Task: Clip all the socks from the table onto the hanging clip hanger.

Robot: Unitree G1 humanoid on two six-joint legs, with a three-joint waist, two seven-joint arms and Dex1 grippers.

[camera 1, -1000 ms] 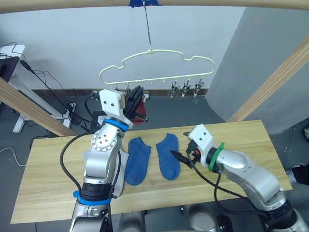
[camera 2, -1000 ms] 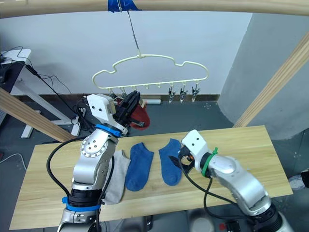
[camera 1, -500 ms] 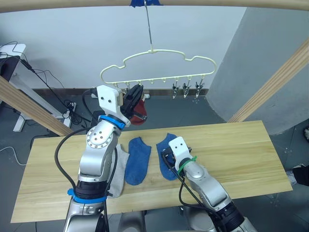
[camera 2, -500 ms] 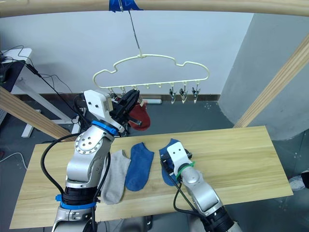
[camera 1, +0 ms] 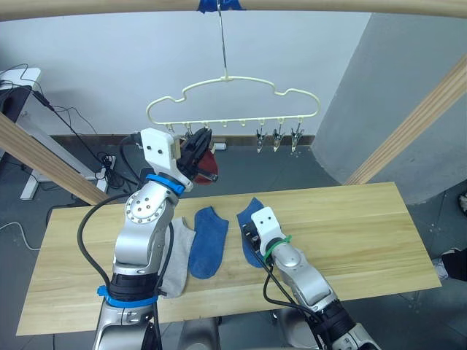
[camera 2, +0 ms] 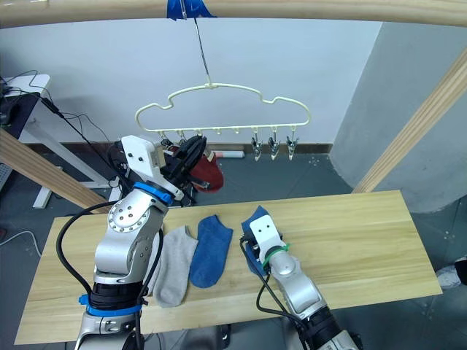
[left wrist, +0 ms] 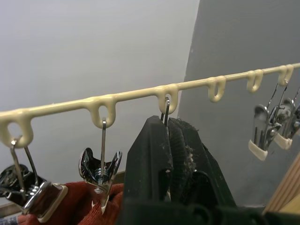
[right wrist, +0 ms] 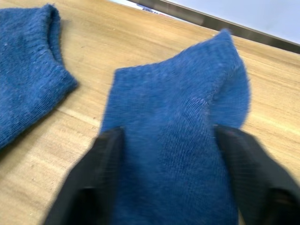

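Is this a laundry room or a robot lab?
Most likely a robot lab or test room. The clip hanger hangs from a bare wooden beam rather than a real clothesline, loose cables trail over the grey floor, and the socks lie on a plain plank table.

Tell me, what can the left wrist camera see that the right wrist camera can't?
The left wrist view looks up at the clip hanger: its pale bar with loops, metal clips hanging from them, and a red sock under two clips. The left gripper's fingers are pressed together just below the bar.

The right wrist view looks down at the table, where the right gripper's open fingers straddle a blue sock. A second blue sock lies beside it.

Both share little: each shows its own black fingers and a sock.
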